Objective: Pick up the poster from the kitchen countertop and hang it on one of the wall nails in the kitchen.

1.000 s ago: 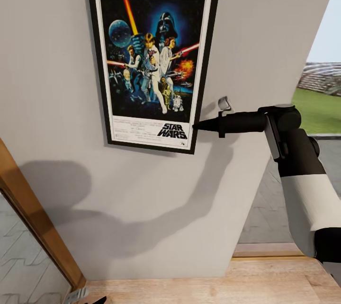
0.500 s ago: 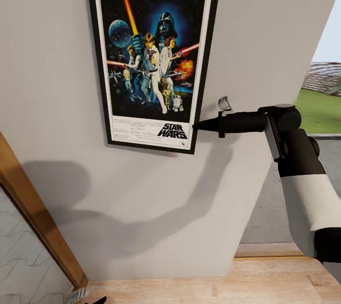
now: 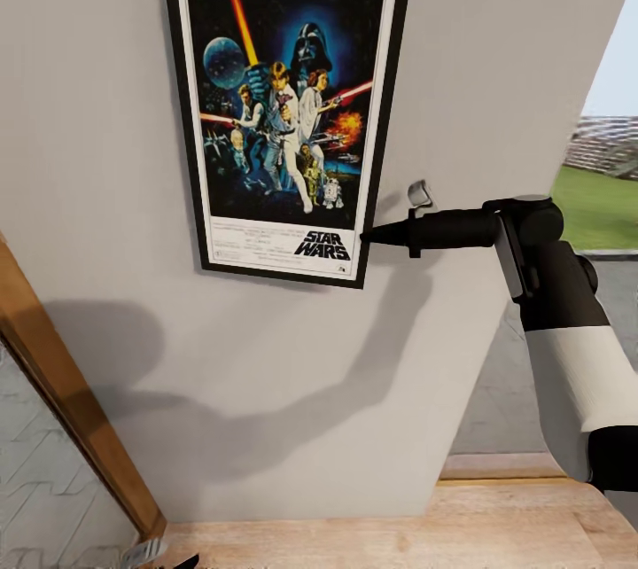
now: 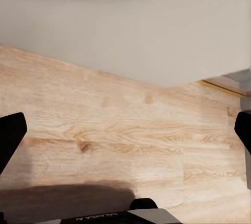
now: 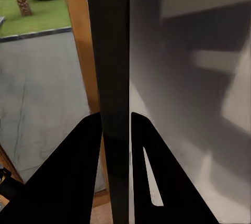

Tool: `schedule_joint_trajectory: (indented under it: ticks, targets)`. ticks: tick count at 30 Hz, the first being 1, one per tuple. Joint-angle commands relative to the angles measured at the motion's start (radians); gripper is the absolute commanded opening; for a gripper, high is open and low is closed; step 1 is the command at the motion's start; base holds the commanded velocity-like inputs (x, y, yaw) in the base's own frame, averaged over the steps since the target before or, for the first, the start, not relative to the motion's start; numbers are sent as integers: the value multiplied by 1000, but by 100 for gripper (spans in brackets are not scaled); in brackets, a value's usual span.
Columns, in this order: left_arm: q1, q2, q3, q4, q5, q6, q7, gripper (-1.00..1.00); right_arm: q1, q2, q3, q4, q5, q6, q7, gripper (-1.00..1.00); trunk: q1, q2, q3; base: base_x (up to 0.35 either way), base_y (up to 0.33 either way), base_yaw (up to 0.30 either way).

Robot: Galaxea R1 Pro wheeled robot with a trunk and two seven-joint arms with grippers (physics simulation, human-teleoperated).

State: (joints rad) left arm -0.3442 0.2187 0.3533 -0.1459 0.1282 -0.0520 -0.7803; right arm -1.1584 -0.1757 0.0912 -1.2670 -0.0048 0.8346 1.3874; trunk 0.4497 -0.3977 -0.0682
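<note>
The Star Wars poster (image 3: 283, 117) is held upright just in front of the grey wall (image 3: 496, 64). My right gripper (image 3: 368, 235) is shut on the lower right edge of its black frame. In the right wrist view the frame's dark edge (image 5: 112, 67) runs between the two black fingers (image 5: 78, 171) of the right gripper (image 5: 116, 118). A small grey metal piece of the right gripper sticks up just right of the poster. My left gripper (image 4: 127, 130) hangs open over the wooden floor (image 4: 130, 124), holding nothing. The kitchen countertop is out of view.
A wooden door frame (image 3: 62, 392) slants along the lower left. On the right the wall ends at an opening onto grey paving and grass (image 3: 602, 206). Light wooden floor (image 3: 496, 525) runs along the wall's foot.
The wooden door frame at the lower left sits slightly higher in the picture. Poster and right arm have not moved.
</note>
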Motion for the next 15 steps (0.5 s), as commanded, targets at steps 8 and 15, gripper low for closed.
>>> schedule_joint_trajectory:
  ticks: [8, 15]
  targets:
    - [-1, 1, -8, 2, 10, -5, -3, 100, -1, -1, 1, 0, -1, 12, 4, -100, 0, -2, -2, -109, 0, 0]
    - [-1, 2, -8, 2, 10, -5, -3, 100, -1, -1, 1, 0, -1, 12, 4, -100, 0, -2, -2, -14, 0, 0]
